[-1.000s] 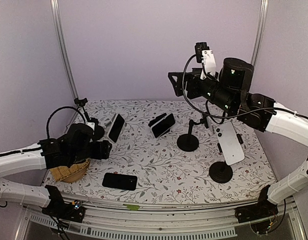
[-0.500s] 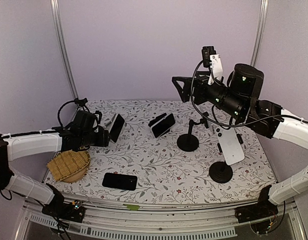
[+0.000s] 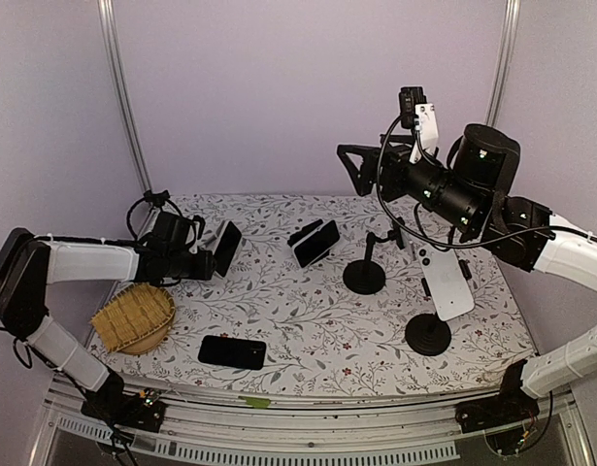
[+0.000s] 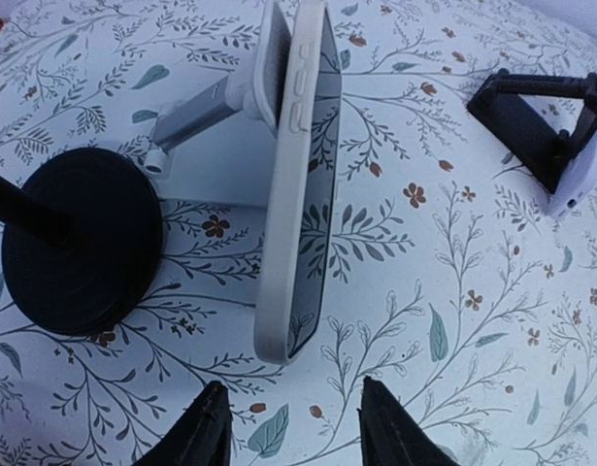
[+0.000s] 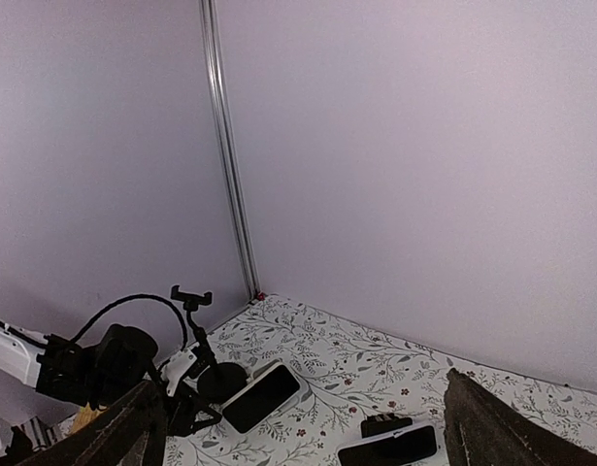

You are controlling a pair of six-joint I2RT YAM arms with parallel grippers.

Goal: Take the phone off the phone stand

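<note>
**Left gripper lined up with a phone leaning on a white stand**

The phone (image 4: pixel 298 194) sits at the back left of a table (image 3: pixel 308 311) covered in a cloth printed with leaves and small flowers. It wears a pale, smooth case with rounded corners and leans against a white phone stand (image 4: pixel 201 116) with a slanted arm. In the left wrist view it is seen nearly edge-on. Its side buttons face up and its glossy dark screen is turned right, towards the middle of the table. Its long axis runs straight away from the left gripper (image 4: pixel 293 432), and its near short end is just ahead of the fingertips. The jaws stand apart, touching nothing.

Just left of the stand is a flat, round black base (image 4: pixel 80 238) with a thin black stalk. A woven basket (image 3: pixel 133 320) sits near the left edge, and a black phone (image 3: pixel 232 351) lies flat at the front. Mid-table there is another phone on a black folding stand (image 3: pixel 315 243), then a black pole stand (image 3: pixel 364 277). A white phone (image 3: pixel 446 282) is on a stand at the right.

The right gripper (image 3: pixel 352 167) hangs high above the table, its jaws wide apart and empty.
</note>
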